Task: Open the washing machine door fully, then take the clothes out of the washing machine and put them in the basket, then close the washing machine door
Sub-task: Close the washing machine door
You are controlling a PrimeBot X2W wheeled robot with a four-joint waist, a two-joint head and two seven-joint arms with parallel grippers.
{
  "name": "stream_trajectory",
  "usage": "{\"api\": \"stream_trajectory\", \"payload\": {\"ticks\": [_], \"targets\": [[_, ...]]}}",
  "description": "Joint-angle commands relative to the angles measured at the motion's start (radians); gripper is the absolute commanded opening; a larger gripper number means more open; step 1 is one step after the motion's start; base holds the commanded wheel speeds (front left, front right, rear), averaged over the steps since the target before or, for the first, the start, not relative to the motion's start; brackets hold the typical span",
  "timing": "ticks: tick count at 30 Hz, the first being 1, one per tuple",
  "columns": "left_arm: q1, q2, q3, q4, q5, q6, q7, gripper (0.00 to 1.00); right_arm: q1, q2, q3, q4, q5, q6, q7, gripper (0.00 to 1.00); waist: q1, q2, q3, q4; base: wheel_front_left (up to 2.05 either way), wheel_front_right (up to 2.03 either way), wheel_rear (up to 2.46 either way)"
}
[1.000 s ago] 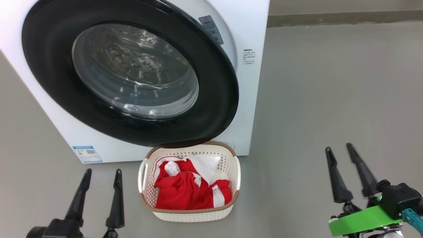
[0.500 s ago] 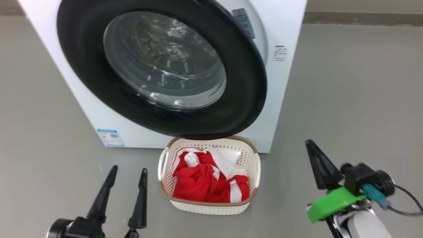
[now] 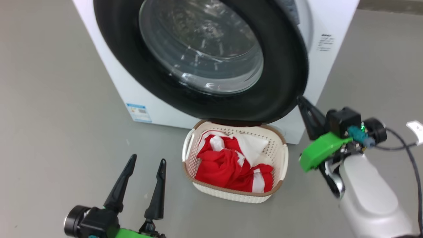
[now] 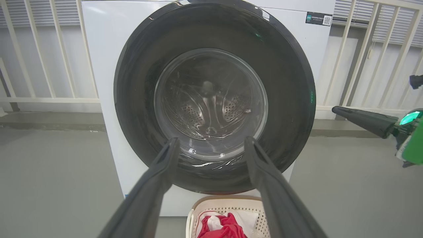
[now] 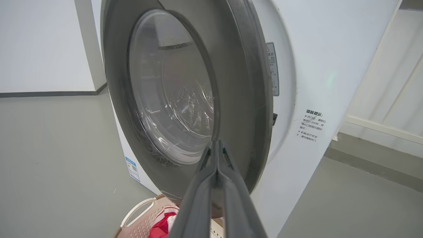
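Now right gripper point(image 3: 301, 100) — splayed earlier — sits pinched, empty, beside glossy round washing machine door point(image 3: 201, 49); left gripper point(image 3: 147, 158) spread; perforated basket point(image 3: 231, 195) holds red clothes point(image 3: 228, 165).

A plain grey floor point(image 3: 49, 99) carries everything. The white washing machine point(image 3: 317, 72) stands on it at 12 o'clock in the head view. The cream basket point(image 3: 231, 195) sits on the floor just at the machine's 6 o'clock, close against its front. The floor spreads bare toward 9 and 3 o'clock.
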State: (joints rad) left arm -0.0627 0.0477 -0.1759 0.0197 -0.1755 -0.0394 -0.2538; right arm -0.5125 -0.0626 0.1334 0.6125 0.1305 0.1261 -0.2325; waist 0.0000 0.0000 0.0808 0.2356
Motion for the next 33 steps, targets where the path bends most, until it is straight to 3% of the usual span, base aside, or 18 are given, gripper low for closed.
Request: {"api": "stream_trajectory", "payload": {"ticks": [1, 16, 33], "targets": [[-0.042, 0.003, 0.022, -0.034, -0.007, 0.01, -0.008, 1.0, -0.053, -0.002, 0.017, -0.003, 0.009, 0.005, -0.01, 0.0, 0.0, 0.0, 0.042, 0.041, 0.0, 0.0, 0.0], [-0.09, 0.003, -0.014, -0.063, -0.039, 0.042, -0.008, 1.0, -0.273, -0.053, 0.029, 0.155, 0.042, 0.005, -0.028, 0.0, 0.0, 0.0, 0.146, 0.098, 0.0, 0.0, 0.0], [-0.141, 0.003, -0.048, -0.083, -0.084, 0.084, -0.008, 1.0, -0.449, -0.101, -0.014, 0.213, -0.028, 0.005, -0.029, 0.0, 0.0, 0.0, 0.229, 0.108, 0.0, 0.0, 0.0]]}}
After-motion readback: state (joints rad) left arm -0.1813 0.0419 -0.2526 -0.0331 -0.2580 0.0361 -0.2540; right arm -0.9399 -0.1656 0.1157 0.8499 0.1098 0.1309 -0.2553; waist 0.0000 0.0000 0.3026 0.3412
